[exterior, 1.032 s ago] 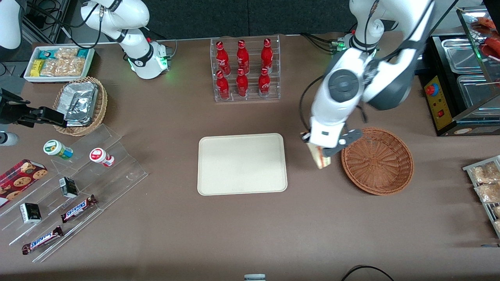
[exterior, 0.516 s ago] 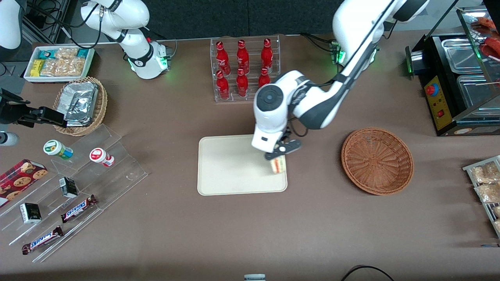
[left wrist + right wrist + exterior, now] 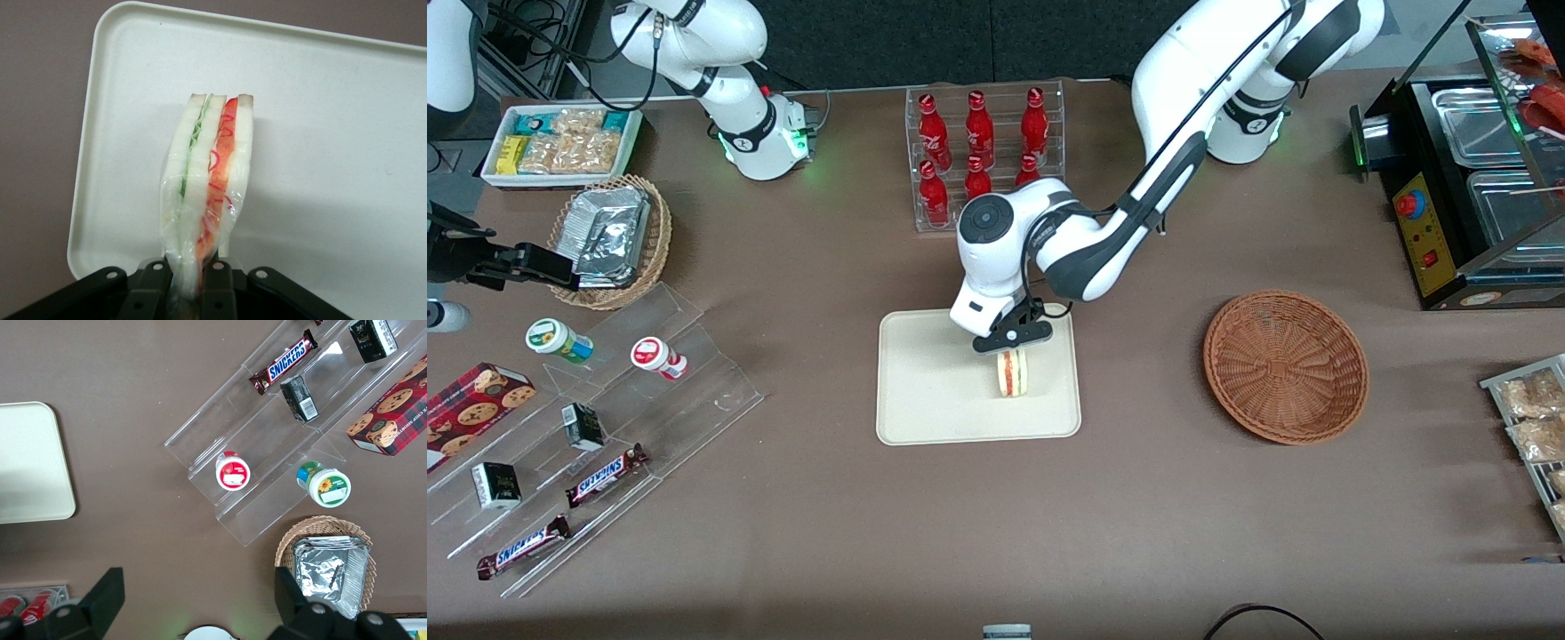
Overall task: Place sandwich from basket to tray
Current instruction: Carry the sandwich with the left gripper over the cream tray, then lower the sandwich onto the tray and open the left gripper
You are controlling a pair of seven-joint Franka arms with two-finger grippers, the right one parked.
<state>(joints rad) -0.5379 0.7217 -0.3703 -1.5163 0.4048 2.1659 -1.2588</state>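
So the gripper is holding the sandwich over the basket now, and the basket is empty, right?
Not quite. The gripper holds the sandwich over the tray, not the basket, as the front view shows. The basket is indeed empty.

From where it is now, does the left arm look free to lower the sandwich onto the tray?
Probably yes. The gripper is shut on the sandwich directly above the tray, and the tray surface beneath it is bare in the left wrist view.

Left arm: glossy white shells, dark grey joint bands, round grey cap on the wrist. Gripper (image 3: 1013, 339) over the tray: black fingers, silver screws along the black body.
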